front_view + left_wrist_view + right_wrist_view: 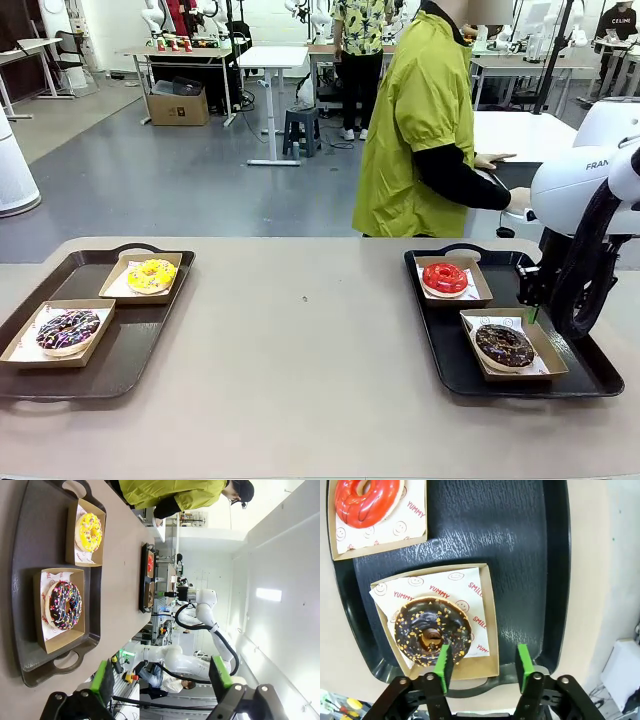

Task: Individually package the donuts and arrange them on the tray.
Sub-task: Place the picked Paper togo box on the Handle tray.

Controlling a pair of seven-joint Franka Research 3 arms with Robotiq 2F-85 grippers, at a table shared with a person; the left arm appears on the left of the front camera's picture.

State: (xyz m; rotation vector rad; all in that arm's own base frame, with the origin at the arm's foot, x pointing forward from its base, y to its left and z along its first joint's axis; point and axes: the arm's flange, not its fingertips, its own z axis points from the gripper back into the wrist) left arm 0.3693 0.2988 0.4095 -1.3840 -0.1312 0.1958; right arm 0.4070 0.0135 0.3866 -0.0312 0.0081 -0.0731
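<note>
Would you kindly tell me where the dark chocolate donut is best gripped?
Probably across the ring of the dark chocolate donut, coming straight down from above: it lies flat in its open box, whose low walls would likely block a sideways approach.

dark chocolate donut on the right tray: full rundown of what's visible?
The dark chocolate donut is a whole ring with glossy dark frosting and small orange-tan crumbs scattered on top. It lies flat on white paper printed with red "YUMMY" and smiley faces, inside a shallow brown cardboard box. The box sits at the robot-side end of the black tray. The right end effector hangs open above the box's edge, not touching the donut.
</note>
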